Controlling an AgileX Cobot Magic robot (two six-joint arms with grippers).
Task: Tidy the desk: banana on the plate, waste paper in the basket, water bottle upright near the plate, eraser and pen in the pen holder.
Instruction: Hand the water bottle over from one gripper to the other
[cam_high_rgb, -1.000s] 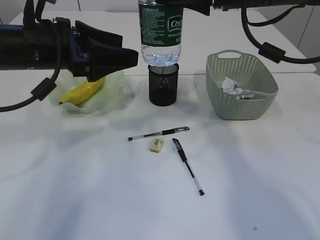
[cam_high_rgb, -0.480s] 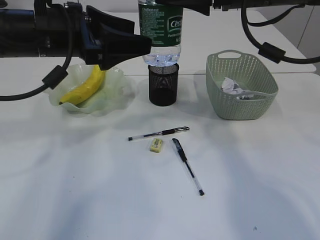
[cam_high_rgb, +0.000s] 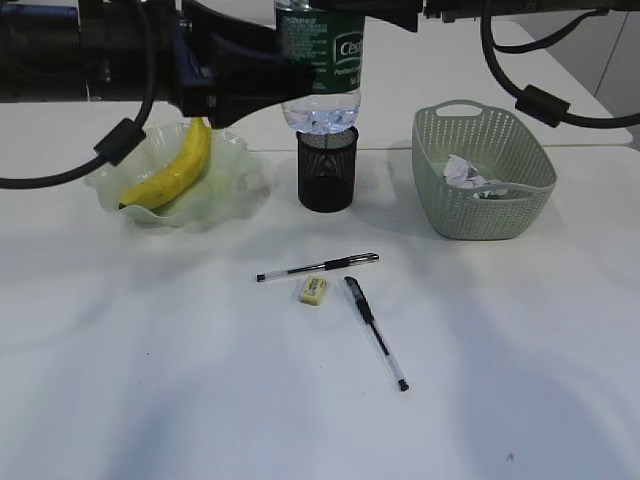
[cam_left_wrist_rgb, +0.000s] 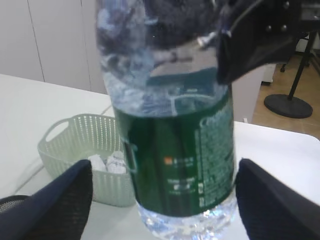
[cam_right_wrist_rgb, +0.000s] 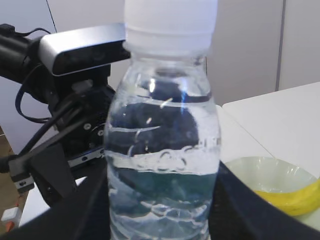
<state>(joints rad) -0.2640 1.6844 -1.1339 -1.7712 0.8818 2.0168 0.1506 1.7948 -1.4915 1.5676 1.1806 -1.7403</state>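
The water bottle (cam_high_rgb: 320, 60) hangs upright in the air above the black mesh pen holder (cam_high_rgb: 326, 175), with my right gripper (cam_high_rgb: 392, 12) shut on its upper body (cam_right_wrist_rgb: 162, 165). My left gripper (cam_left_wrist_rgb: 165, 205) is open, one finger on each side of the bottle's green-labelled lower part (cam_left_wrist_rgb: 180, 150); a gap shows on the left side. The banana (cam_high_rgb: 170, 170) lies in the green plate (cam_high_rgb: 235, 180). Waste paper (cam_high_rgb: 465, 172) sits in the basket (cam_high_rgb: 480, 215). Two pens (cam_high_rgb: 320, 266) (cam_high_rgb: 375, 330) and the eraser (cam_high_rgb: 313, 290) lie on the desk in front.
The left arm (cam_high_rgb: 120, 50) stretches across above the plate. Cables from the right arm (cam_high_rgb: 540, 100) hang above the basket. The basket with its paper (cam_left_wrist_rgb: 75, 150) stands behind the bottle in the left wrist view.
My left gripper has risen and moved right from above the plate until its open fingers flank the bottle. The bottle and right gripper have stayed still.
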